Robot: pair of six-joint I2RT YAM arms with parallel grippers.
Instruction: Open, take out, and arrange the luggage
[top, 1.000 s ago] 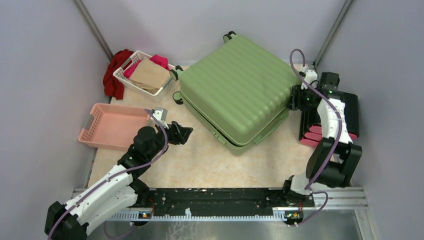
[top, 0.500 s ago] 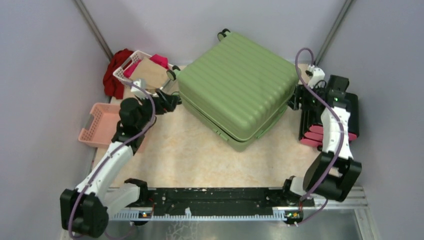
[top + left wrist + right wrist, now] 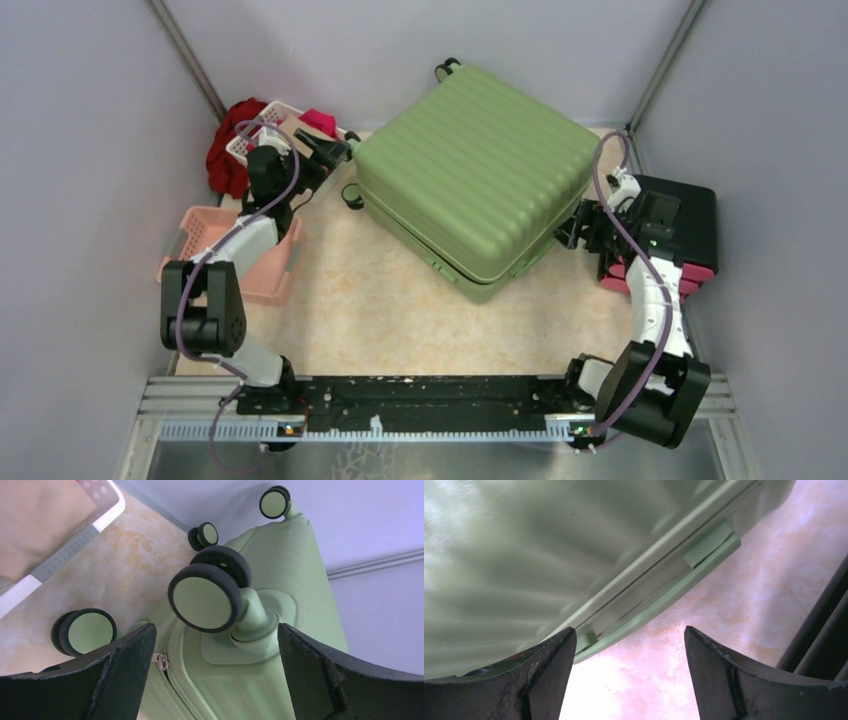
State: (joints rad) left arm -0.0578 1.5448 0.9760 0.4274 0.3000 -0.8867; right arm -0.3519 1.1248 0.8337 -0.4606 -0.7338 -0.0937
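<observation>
The sage-green ribbed luggage [image 3: 475, 165] lies flat and closed in the middle back of the table. My left gripper [image 3: 333, 150] is open at its left corner, by the caster wheels [image 3: 352, 193]. In the left wrist view the gripper [image 3: 216, 645] has a wheel [image 3: 202, 602], the corner and a zipper pull [image 3: 160, 661] in front of its open jaws. My right gripper [image 3: 572, 228] is open at the case's right side. In the right wrist view the gripper [image 3: 630, 642] faces the zipper seam and side handle [image 3: 659, 592], empty, over bare table.
A white basket [image 3: 285, 140] with folded tan and pink cloth and a red garment [image 3: 225, 150] sits back left. A pink basket [image 3: 235, 255] lies at left under my left arm. Black-and-pink stacked cases [image 3: 665, 235] stand at right, close behind my right arm.
My left arm has swung from the pink basket up and back to the luggage's wheel corner. My right gripper has moved down along the luggage's right side toward the front.
</observation>
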